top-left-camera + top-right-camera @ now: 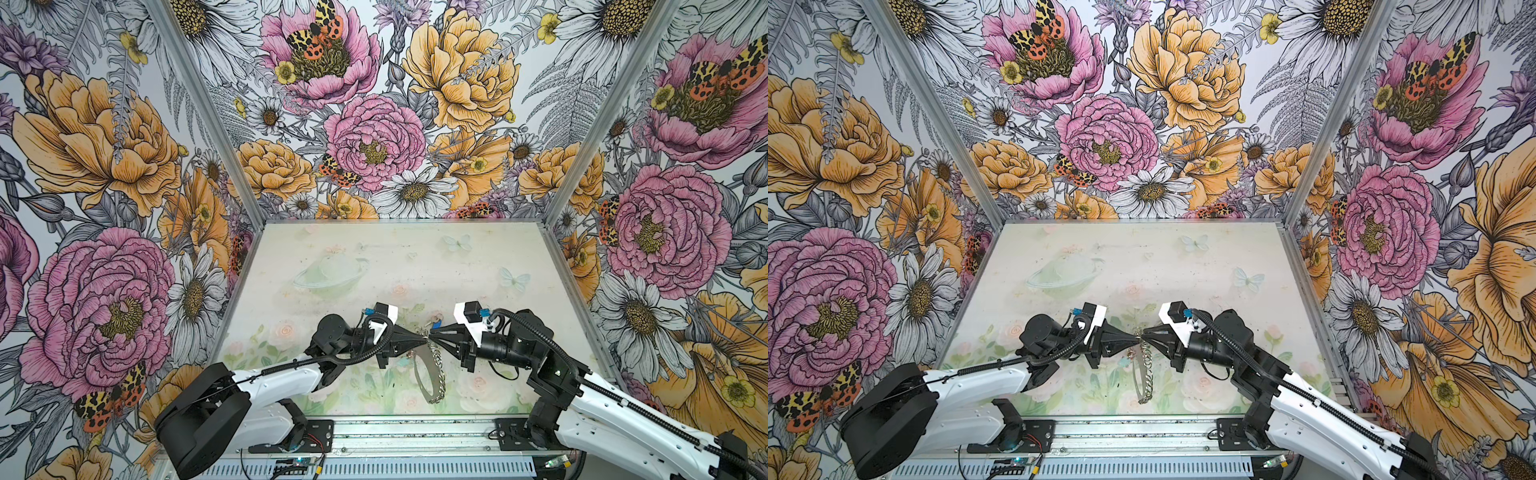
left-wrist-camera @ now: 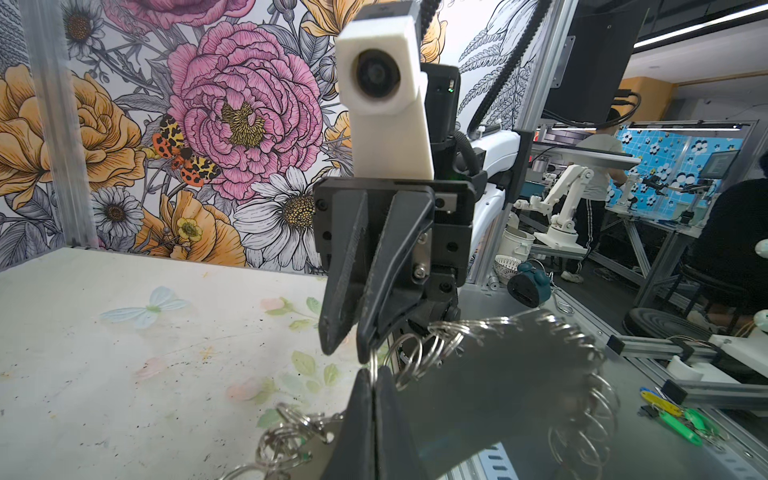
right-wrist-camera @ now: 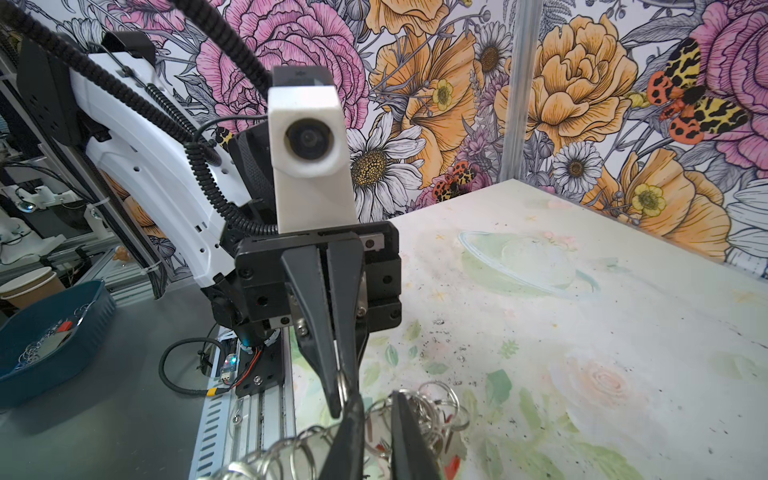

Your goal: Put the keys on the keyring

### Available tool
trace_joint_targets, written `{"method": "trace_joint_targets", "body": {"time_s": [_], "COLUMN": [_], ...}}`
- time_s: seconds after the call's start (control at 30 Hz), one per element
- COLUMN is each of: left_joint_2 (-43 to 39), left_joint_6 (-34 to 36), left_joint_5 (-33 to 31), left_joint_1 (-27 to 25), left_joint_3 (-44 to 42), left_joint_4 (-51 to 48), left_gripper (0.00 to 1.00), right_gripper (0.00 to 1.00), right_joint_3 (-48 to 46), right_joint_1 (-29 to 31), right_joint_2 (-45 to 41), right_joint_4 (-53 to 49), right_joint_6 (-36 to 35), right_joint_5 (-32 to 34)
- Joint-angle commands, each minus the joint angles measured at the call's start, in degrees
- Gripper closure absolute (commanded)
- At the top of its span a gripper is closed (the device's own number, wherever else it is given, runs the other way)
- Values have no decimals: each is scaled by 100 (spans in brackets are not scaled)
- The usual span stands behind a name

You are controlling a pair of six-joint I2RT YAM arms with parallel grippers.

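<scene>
- Left gripper (image 1: 425,341) is clenched on one small wire loop (image 2: 374,365) at the rim of the keyring (image 1: 424,365). In the left wrist view its fingers (image 2: 358,424) press flat together, with that loop standing out of their tips.
- Nearest the camera head, in both top views, a metal rail (image 1: 415,436) carries the two arm bases.
- Just past the rail sits the keyring's low end. The hoop is seen almost edge-on and tilted, rising away toward the gripper tips. Whether its low end touches the table I cannot tell.
- Right gripper (image 1: 432,337) meets the left one tip to tip over the table. Its jaws stand a little apart, and one fingertip (image 2: 365,351) touches the loop the left one grasps.
- Just beyond the tips are the keys (image 1: 435,321), blue and reddish tags bunched with silver rings. Whether they hang from the hoop or lie on the table I cannot tell.
- Loose tags (image 2: 673,415) in yellow, green and blue lie on a grey metal deck off the table, well apart from the hoop.
- Farther off, the pale table (image 1: 374,257) runs to the flowered back wall (image 1: 374,124).
</scene>
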Motion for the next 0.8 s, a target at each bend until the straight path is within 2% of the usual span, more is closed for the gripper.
{"method": "trace_joint_targets", "body": {"time_s": [0.0, 0.43, 0.6, 0.77], "left_joint_2": [-78, -249, -167, 17], "left_joint_6": [-78, -134, -288, -503], "left_joint_5": [68, 208, 384, 487], "left_joint_1": [102, 268, 261, 253], "left_joint_3": [-52, -72, -71, -65], "left_joint_4": [458, 335, 547, 891], "left_gripper": [100, 100, 100, 100], "right_gripper": [83, 81, 82, 84], "right_joint_3": [-118, -307, -258, -215], "right_joint_1": [44, 80, 95, 105], "right_joint_2": [-104, -42, 75, 249], "right_joint_4": [206, 750, 815, 896], "right_joint_6": [-73, 31, 6, 107], "right_joint_5": [-248, -437, -244, -414]}}
